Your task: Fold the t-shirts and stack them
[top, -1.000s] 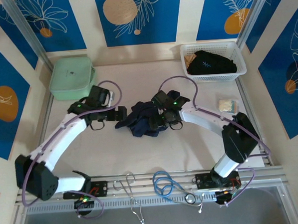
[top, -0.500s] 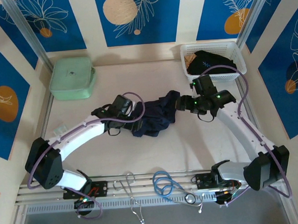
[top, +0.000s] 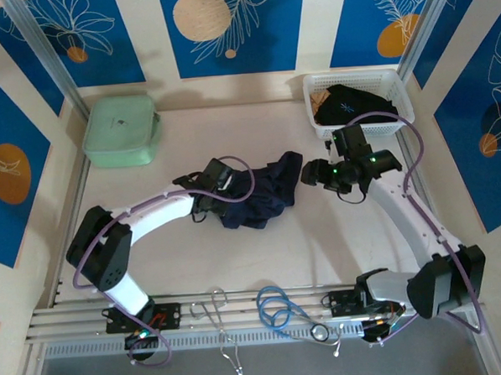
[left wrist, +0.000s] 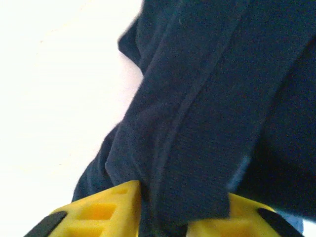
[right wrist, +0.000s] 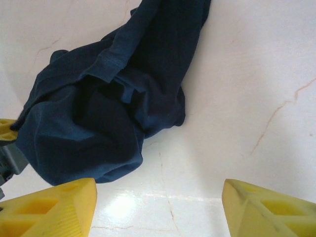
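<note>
A crumpled plain navy t-shirt lies bunched in the middle of the table. My left gripper is at its left edge, and in the left wrist view its yellow fingers are shut on a thick fold of the navy t-shirt. My right gripper hovers just right of the heap, open, with bare table between its fingers; the navy t-shirt lies ahead of it. A second black t-shirt with a pale blue mark sits in the white basket.
A mint-green zip case rests at the back left. A small pale packet lies at the right edge. Cables, a blue cord and metal tools sit on the rail at the near edge.
The right arm swung out to the right away from the shirt, its gripper still open. The left gripper moved right into the heap and closed on a fold.
</note>
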Motion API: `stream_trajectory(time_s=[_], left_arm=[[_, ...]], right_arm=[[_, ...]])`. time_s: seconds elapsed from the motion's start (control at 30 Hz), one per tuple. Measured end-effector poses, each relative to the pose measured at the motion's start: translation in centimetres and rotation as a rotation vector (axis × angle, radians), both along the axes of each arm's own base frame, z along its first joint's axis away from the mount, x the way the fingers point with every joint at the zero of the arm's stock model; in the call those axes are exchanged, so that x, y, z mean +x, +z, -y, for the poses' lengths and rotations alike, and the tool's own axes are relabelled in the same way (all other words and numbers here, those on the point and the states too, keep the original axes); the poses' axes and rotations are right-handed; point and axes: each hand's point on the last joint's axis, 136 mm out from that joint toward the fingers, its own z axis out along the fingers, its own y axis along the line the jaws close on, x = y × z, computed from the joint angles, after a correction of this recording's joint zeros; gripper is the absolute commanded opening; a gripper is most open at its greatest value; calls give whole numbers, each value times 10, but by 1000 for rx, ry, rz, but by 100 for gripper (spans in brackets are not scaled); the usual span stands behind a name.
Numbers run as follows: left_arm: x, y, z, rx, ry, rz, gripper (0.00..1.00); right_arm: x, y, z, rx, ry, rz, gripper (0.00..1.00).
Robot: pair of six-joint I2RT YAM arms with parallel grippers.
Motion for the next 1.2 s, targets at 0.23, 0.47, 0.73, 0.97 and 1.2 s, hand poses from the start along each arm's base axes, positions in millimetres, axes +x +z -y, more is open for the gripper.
stream_trajectory(time_s=[0.23, 0.47, 0.73, 0.97, 1.2], left_arm=[[8, 17, 1, 1, -4, 53, 0], [5, 54, -8, -31, 7, 138, 0], [-5, 101, -24, -64, 24, 229, 0], [-12, 131, -35, -75, 38, 279, 0], [-21, 181, -60, -42, 79, 360, 0]], right_arm=[[34, -43, -21, 51, -32, -121, 73], [95, -67, -58, 102, -56, -150, 71], [140, -104, -111, 105, -8, -202, 19], [154, -85, -136, 103, 25, -177, 0], [189, 34, -175, 209, 143, 82, 0]])
